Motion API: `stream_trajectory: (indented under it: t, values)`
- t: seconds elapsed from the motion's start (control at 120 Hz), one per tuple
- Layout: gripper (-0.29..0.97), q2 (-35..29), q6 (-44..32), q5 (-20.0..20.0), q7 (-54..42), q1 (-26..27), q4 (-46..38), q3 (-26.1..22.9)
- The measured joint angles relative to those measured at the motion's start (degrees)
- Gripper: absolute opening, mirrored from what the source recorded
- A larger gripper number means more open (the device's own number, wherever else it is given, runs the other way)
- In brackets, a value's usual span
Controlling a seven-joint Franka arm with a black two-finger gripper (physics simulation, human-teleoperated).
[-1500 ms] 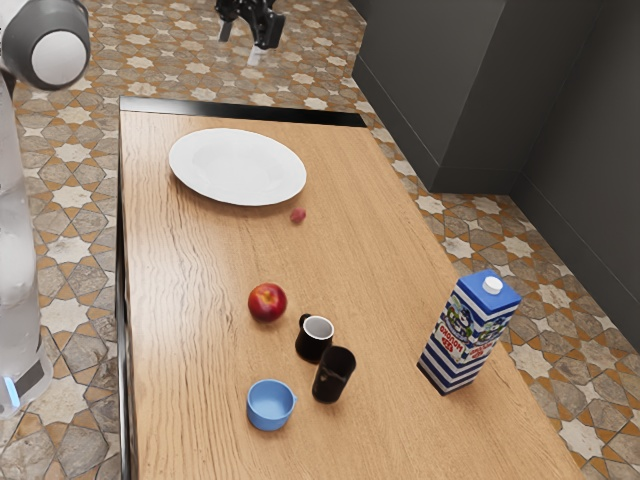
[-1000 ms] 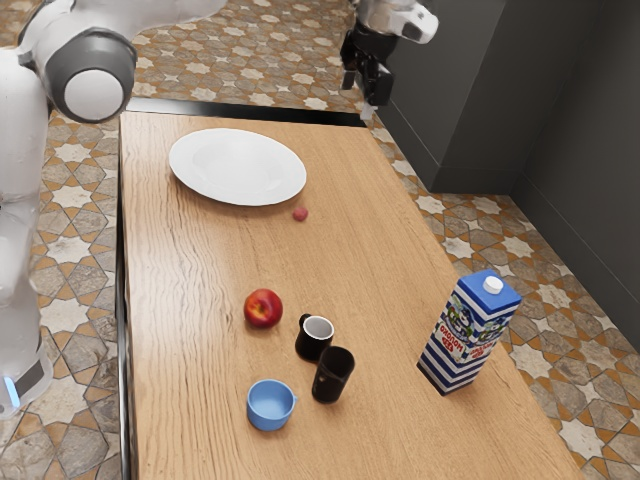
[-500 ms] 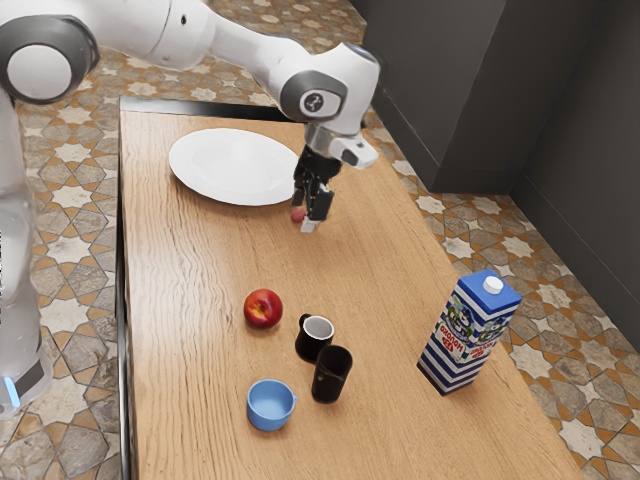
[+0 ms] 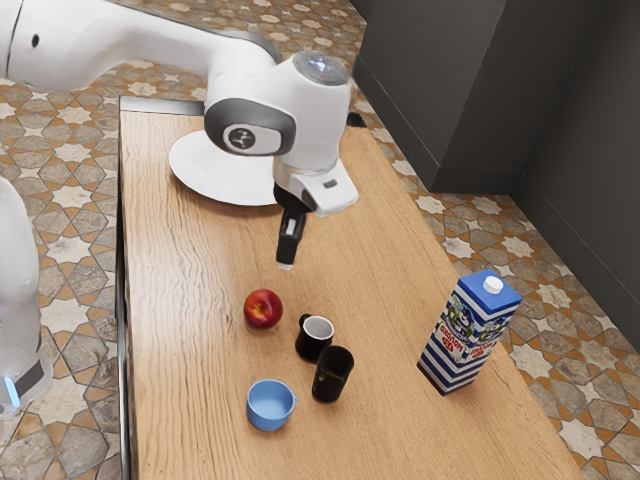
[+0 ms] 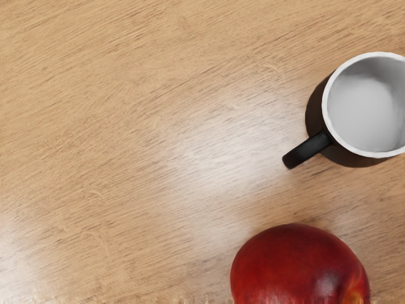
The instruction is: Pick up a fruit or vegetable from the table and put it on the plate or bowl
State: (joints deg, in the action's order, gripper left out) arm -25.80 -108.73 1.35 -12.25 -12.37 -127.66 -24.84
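One red apple (image 4: 263,308) lies on the wooden table (image 4: 400,240), a little toward the camera from the table's middle, and nothing grips it. The black gripper (image 4: 287,258) hangs above the wood, pointing down, near the apple but apart from it and on the far side of it. From the exterior view it seems to stand edge-on, so I cannot tell how far open it is or whether it holds anything.

The white plate (image 4: 195,165) sits at the far end of the table, well apart from the apple, with part of its rim hidden behind the arm's wrist.

Just beside the apple, toward the exterior view's right, stands a black mug with a white inside (image 4: 316,337), upright. A second, all-dark mug (image 4: 333,373) stands just beside it, nearer the camera. A small blue cup (image 4: 270,405) sits near the dark mug, on the exterior view's left of it. A blue-and-white striped milk carton (image 4: 468,332) with a white cap stands upright, well apart from the mugs, by the table's edge on the exterior view's right.

From the wrist camera the apple (image 5: 297,269) lies close under the hand, on the bare wood (image 5: 126,126). The white-lined mug (image 5: 364,104) is near it, its black handle on the side nearer the apple, not touching it.
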Motion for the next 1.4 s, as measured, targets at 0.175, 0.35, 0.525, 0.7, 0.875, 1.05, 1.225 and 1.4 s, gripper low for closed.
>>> stream_trajectory:
  t: [0.175,0.35,0.525,0.7,0.875,1.05,1.225,1.4]
  values:
    - [0.66,-4.85,2.24,5.16,0.41,-3.27,-0.98,0.01]
    - [0.65,-4.99,2.96,12.64,0.16,-2.69,-2.23,0.54]
    - [0.65,-4.77,5.18,14.57,-0.02,-2.58,-4.75,-1.91]
    - [0.65,-4.66,7.37,15.08,-0.05,-2.72,-5.99,-3.98]
    - [0.65,-4.51,4.45,16.38,-0.12,-2.69,-9.51,-4.07]
    - [0.65,-4.28,-0.6,17.17,-0.23,-2.95,-11.96,-3.95]
    - [0.65,-3.03,-5.15,17.38,-0.29,-3.09,-12.69,-3.99]
    - [0.67,-2.17,-7.31,17.43,-0.28,-3.11,-13.98,-3.99]
